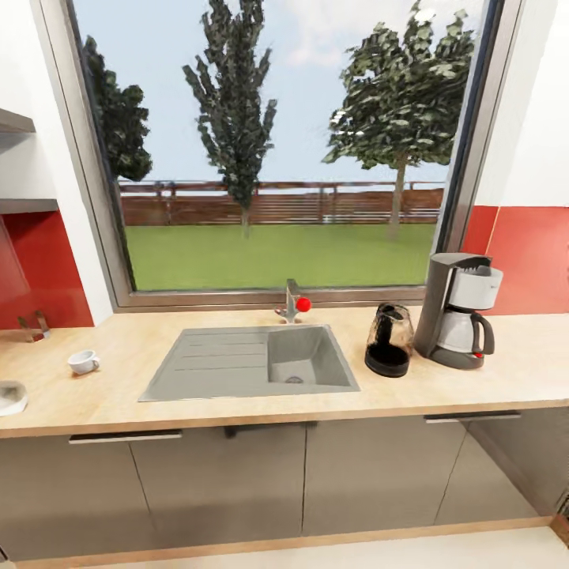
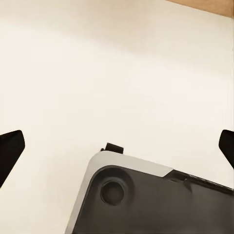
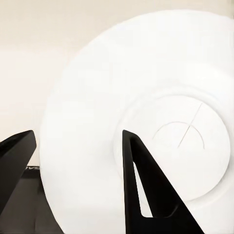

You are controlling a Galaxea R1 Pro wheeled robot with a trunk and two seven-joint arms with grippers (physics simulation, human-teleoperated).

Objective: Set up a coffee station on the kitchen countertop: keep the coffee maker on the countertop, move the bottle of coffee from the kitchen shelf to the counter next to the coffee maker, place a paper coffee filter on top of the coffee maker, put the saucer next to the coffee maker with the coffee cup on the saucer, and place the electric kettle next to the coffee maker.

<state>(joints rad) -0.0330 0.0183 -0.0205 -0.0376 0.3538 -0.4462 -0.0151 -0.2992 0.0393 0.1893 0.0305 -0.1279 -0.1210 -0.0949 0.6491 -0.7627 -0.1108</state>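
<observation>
- One kitchen countertop (image 1: 490,379), light wood grain, running below one large window (image 1: 276,142); one grey sink (image 1: 253,362) sitting in its middle, one tap with a red knob (image 1: 294,303) standing behind the sink.
- One coffee maker (image 1: 458,310) standing upright at the countertop's right, pale carafe with dark handle facing right.
- One electric kettle (image 1: 389,340) standing just beside the coffee maker, on its left, between machine and sink.
- One coffee cup (image 1: 83,362) resting on the countertop left of the sink, well apart from the coffee maker.
- One pale round object (image 1: 11,397) lying at the far left edge, partly cut off; identity uncertain.
- One left gripper (image 2: 117,146) hanging over pale floor, fingertips (image 2: 9,148) spread wide apart, released, nothing between them.
- One right gripper (image 3: 80,168) clasping one saucer (image 3: 146,112), white and round; one finger (image 3: 146,195) lying across the plate's face, the other at its rim.
</observation>
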